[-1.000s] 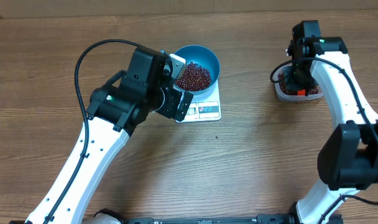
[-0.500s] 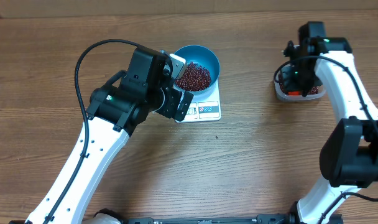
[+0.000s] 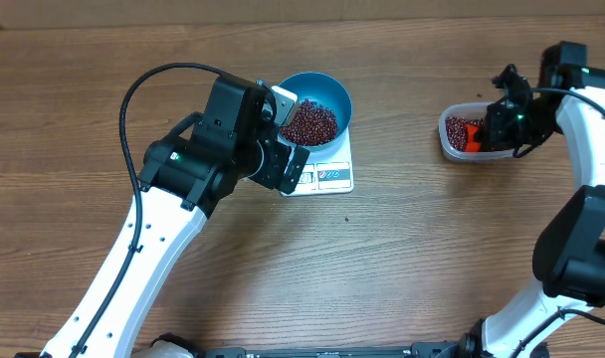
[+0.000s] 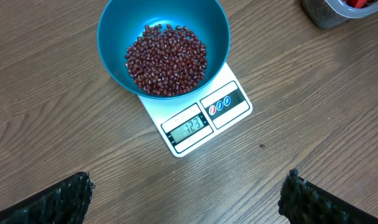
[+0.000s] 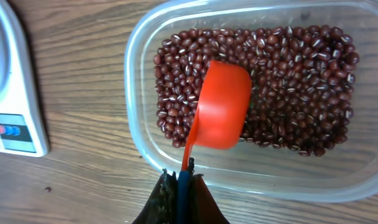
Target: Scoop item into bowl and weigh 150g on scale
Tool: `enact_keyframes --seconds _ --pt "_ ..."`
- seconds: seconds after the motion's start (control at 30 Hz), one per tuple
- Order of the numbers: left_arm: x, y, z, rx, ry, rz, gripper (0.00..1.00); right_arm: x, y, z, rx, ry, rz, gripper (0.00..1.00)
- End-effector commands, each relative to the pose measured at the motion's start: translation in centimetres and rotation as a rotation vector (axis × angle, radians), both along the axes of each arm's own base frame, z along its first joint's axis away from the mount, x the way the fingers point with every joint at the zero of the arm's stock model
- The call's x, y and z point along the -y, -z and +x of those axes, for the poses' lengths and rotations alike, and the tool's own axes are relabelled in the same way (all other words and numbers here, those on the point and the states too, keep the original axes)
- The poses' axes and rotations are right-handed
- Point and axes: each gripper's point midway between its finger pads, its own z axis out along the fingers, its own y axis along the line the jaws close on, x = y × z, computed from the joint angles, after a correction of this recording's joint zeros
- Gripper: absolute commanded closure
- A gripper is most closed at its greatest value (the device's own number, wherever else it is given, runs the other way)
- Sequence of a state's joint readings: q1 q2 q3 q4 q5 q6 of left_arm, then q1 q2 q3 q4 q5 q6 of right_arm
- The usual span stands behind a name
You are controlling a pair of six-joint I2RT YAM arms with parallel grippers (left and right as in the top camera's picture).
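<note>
Now, step in hand: another scoopful. My right jaws have the red scoop (image 5: pixel 221 106) down in the clear tub (image 5: pixel 139 124), over the loose beans (image 5: pixel 288 81) there.
Right jaws: pinched narrow on the tip of the scoop's thin handle, at the tub's near rim.
Left jaws: spread wide and holding nothing, fingertips showing at the bottom corners of the left wrist view.
Task's things: the blue bowl (image 4: pixel 114 25) sits on the white scale (image 4: pixel 239 81), holding a good heap of beans. The tub is well apart from them, off to my right on the worktop (image 3: pixel 402 259).
Progress: the display (image 4: pixel 188 127) looks to read 123, so I judge the weight short of target and only a small top-up left.
Right arm pose: reached out over the far right of the worktop, wrist bent inward toward the tub, camera looking down on the scoop.
Left arm pose: stretched forward and hovering just beside the scale on its near side, wrist camera looking down at a slant on the bowl and display.
Scoop load: I cannot tell whether the cup holds beans or which way it faces.
Next move calls for: a shallow dig for a part load, a level carry across to the bowl, then a slow tip while the display is watched.
Risk: a full scoop would likely overshoot, and beans roll if the cup tilts.
</note>
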State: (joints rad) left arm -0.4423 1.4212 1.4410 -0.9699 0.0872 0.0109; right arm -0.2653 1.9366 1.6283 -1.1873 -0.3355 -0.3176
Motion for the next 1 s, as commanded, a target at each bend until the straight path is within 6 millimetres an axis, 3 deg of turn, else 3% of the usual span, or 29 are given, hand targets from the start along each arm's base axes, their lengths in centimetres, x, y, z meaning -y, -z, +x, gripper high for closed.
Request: enact_keyframes --seconds 0.0,0.27,0.57,0.73,0.97 --pt "0.2 -0.2 0.1 0.006 0.02 -0.003 0.0 -0.7 -0.5 0.2 0.038 -0.018 0.102 0.96" --pt "0.2 -0.2 0.1 0.006 0.021 -0.003 0.0 0.1 -1.1 0.2 0.075 -0.012 0.169 0.96" --pt "0.2 -0.2 0.1 0.006 0.021 -0.003 0.0 -0.2 1.2 -0.6 0.052 -0.008 0.187 0.96" --pt "0.2 -0.2 0.1 0.006 0.02 -0.003 0.0 -0.3 0.5 -0.5 0.076 0.008 0.252 0.96" --pt "0.2 -0.2 0.1 0.006 0.021 -0.003 0.0 1.6 -1.1 -0.8 0.126 0.097 0.396 0.97"
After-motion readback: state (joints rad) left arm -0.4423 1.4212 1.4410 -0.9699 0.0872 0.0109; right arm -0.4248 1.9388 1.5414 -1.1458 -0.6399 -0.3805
